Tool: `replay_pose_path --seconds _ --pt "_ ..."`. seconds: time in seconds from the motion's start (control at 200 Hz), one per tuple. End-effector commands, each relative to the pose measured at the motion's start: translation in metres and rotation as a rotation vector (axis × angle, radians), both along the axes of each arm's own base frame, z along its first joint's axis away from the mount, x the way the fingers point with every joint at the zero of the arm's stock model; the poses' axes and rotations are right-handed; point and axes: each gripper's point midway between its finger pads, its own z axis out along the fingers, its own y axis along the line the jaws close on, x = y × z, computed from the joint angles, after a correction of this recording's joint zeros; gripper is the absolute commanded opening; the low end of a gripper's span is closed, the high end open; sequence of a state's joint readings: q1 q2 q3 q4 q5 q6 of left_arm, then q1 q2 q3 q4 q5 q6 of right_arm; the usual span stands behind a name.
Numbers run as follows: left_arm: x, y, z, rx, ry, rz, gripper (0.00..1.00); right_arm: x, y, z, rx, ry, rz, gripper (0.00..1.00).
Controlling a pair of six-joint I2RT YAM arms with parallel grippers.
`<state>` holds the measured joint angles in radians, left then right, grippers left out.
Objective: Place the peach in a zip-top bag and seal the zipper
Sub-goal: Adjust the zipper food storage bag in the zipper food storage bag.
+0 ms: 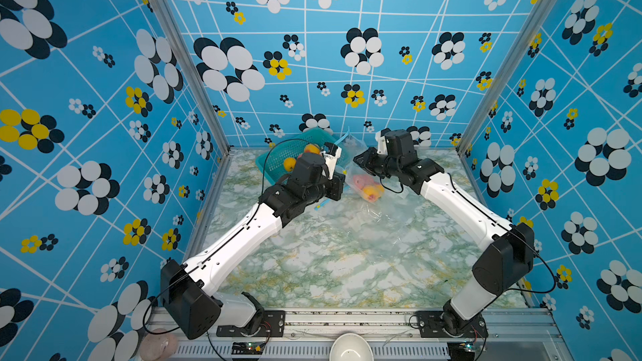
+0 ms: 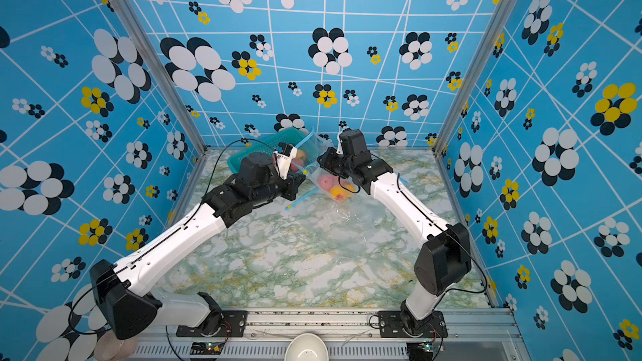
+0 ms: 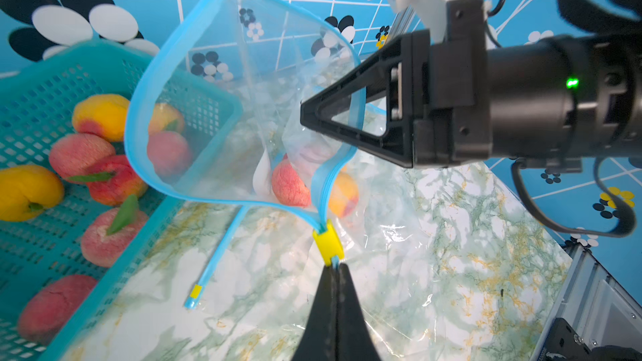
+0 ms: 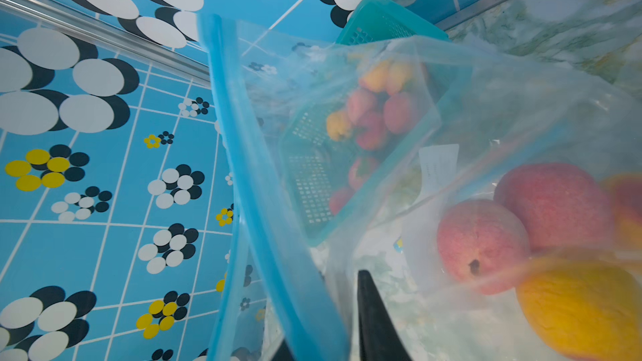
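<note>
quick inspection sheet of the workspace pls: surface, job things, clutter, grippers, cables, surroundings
surface: marble-pattern table
job's things: zip-top bag lifted, mouth open, yellow slider at one end; peaches inside; more peaches in teal basket
clutter: spare clear bag flat on the table, its zipper strip showing; white bowl beyond the front edge
grippers: left gripper shut on the zipper end beside the slider; right gripper jaws slightly apart around the zipper band
cables: black cable loops over the left wrist
surroundings: blue flower-print walls, aluminium frame
</note>
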<state>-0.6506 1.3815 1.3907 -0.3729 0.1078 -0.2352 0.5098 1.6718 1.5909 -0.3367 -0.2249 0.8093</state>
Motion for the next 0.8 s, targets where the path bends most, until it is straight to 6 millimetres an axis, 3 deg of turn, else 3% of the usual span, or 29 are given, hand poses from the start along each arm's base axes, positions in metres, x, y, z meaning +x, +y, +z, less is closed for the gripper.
replay_pose_path --seconds 0.0,0.2,0.325,0.685,0.8 --pt "-0.011 0.003 0.017 0.105 -0.019 -0.13 0.0 -0.015 -0.007 0.058 -0.026 -0.169 0.07 0.29" --pt "-0.019 0.025 0.057 0.145 -0.057 -0.183 0.0 -0.032 -0.03 0.11 -0.117 -0.34 0.088 0.41" --pt "-0.028 0.035 0.08 0.141 -0.109 -0.226 0.0 -0.047 -0.04 0.132 -0.188 -0.445 0.133 0.45" --pt "-0.039 0.054 0.119 0.136 -0.206 -0.234 0.0 -0.102 -0.035 0.164 -0.279 -0.687 0.388 0.48" --pt "-0.046 0.053 0.119 0.153 -0.209 -0.271 0.0 -0.113 -0.029 0.168 -0.315 -0.743 0.452 0.52"
